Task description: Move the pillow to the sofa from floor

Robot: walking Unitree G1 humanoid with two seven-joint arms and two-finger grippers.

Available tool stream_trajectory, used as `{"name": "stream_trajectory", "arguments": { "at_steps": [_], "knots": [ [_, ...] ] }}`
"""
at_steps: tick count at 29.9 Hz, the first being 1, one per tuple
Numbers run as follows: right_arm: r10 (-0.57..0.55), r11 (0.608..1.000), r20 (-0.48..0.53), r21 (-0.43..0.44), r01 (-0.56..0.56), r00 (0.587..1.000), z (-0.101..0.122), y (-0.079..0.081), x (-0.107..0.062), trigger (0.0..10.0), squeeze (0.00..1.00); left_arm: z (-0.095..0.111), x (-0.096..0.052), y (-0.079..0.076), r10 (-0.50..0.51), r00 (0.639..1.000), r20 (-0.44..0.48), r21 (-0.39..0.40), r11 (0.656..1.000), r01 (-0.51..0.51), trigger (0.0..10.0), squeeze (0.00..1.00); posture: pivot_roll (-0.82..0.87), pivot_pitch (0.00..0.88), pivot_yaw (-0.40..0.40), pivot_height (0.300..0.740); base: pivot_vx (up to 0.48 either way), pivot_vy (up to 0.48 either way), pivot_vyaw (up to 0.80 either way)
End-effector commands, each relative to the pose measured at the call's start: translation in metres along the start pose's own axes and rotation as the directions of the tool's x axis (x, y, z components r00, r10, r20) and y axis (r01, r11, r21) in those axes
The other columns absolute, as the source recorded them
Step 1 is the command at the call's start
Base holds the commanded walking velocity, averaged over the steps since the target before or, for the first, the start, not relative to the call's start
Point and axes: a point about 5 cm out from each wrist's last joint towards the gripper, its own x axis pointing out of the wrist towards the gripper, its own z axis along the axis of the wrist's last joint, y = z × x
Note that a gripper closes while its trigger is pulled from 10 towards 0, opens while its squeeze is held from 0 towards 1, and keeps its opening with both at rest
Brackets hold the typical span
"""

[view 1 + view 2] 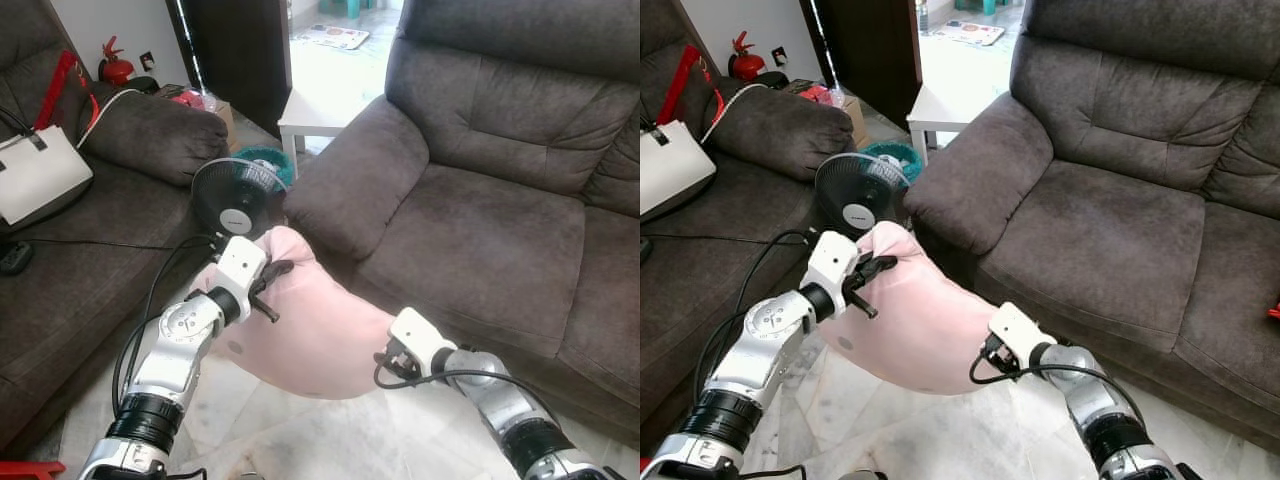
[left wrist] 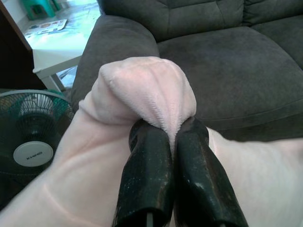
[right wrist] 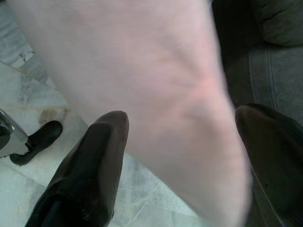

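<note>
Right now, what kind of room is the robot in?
Most likely a home living room: a dark grey sofa ahead, a second couch on the left with a white handbag on it, and a floor fan standing between them on the tiled floor.

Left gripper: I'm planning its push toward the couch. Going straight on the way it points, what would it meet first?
Probably the sofa seat; the left gripper, pinching the pillow, points at it.

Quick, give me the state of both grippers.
Left gripper: shut, pinching a corner of the pink pillow.
Right gripper: open, fingers either side of the pillow's edge.
</note>
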Motion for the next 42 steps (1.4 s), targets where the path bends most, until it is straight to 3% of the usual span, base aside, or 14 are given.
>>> {"name": "stream_trajectory", "arguments": {
  "at_steps": [1,7,19,30,34,36,37,42],
  "knots": [
    [-0.011,1.000,-0.007,0.010,0.011,1.000,-0.003,0.000,0.000,10.0,1.00,0.022,0.003,0.003,-0.004,0.997,0.083,0.041,0.999,0.001,10.0,0.00,0.12,0.082,0.048,0.740,0.000,0.000,0.00],
    [0.015,1.000,-0.023,0.008,-0.015,1.000,-0.007,0.003,0.000,10.0,1.00,0.022,0.004,0.002,-0.008,0.996,0.084,0.041,0.999,0.004,10.0,0.00,0.12,0.090,0.047,0.740,0.000,0.000,0.00],
    [0.175,0.984,-0.120,-0.011,-0.178,0.977,-0.023,0.023,0.000,10.0,1.00,0.022,0.003,0.003,-0.004,0.997,0.081,0.051,0.999,0.000,10.0,0.00,0.13,0.093,0.045,0.740,0.000,0.000,0.00],
    [0.083,0.996,-0.137,-0.010,-0.085,0.987,-0.024,0.023,0.006,10.0,1.00,0.025,0.005,0.001,-0.008,0.996,0.094,0.041,0.999,0.005,10.0,0.00,0.14,0.093,0.044,0.740,0.000,0.000,0.00],
    [-0.029,0.999,-0.140,0.010,0.030,0.990,-0.021,0.012,0.007,10.0,1.00,0.025,0.005,0.000,-0.013,0.996,0.093,0.040,0.999,0.009,10.0,0.00,0.13,0.095,0.046,0.740,0.000,0.000,0.00],
    [-0.029,0.999,-0.140,0.010,0.030,0.990,-0.021,0.012,0.007,10.0,1.00,0.025,0.005,0.000,-0.013,0.996,0.093,0.040,0.999,0.009,10.0,0.00,0.13,0.095,0.046,0.740,0.000,0.000,0.00],
    [-0.025,1.000,-0.154,0.009,0.026,0.988,-0.024,0.012,0.007,10.0,0.00,0.025,0.005,0.000,-0.014,0.996,0.092,0.041,0.999,0.011,10.0,0.00,0.13,0.096,0.046,0.740,0.000,0.000,0.00],
    [0.010,1.000,-0.205,0.002,-0.009,0.979,-0.033,0.019,0.007,10.0,0.00,0.026,0.006,0.000,-0.017,0.995,0.095,0.043,0.999,0.013,10.0,0.00,0.13,0.096,0.044,0.740,0.000,0.000,0.00]
  ]
}}
